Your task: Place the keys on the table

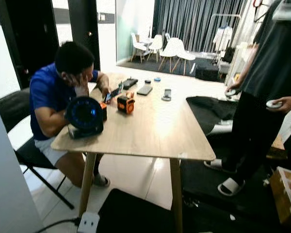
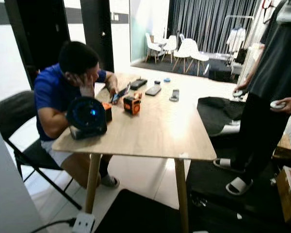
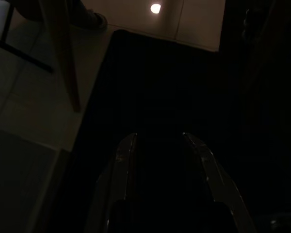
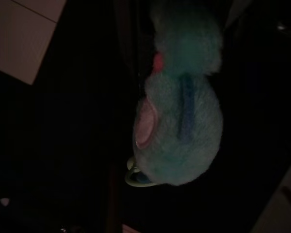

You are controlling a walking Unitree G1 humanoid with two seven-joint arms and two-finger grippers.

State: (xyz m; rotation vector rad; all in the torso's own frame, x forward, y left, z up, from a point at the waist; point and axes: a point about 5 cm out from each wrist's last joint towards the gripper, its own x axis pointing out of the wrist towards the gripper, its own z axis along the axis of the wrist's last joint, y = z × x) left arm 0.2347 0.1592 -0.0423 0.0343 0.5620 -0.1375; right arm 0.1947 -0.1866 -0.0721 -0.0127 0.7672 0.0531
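Keys hang in front of the right wrist camera as a fluffy teal plush keychain [image 4: 179,111] with a pale green ring [image 4: 133,177] at one end. It dangles close to the lens, which suggests the right gripper carries it low at the robot's side, out of the head cameras' frame. The fingers themselves are lost in the dark, so I cannot tell whether they pinch the ring or how wide they stand.

Left gripper [image 3: 157,141]: two black fingers spread apart with nothing between them, pointing down at a dark mat [image 3: 150,87] and pale floor tile; a wooden table leg [image 3: 63,53] passes nearby. This arm looks idle.

Table [image 1: 155,131] stands just ahead, light wood, its near half bare. That bare stretch is the likely drop spot, since the far and left parts are taken: a round black speaker [image 1: 85,115] with a blue glow, an orange-and-black device [image 1: 126,104], a phone [image 1: 144,90] and small remotes further back.

A seated person in a blue shirt [image 1: 51,94] leans on the table's left side, head propped on a hand. A standing person in dark clothes [image 1: 269,73] is at the right, holding small white controllers.

Judgement: delivery not begun; the right arm must rise over the near edge.
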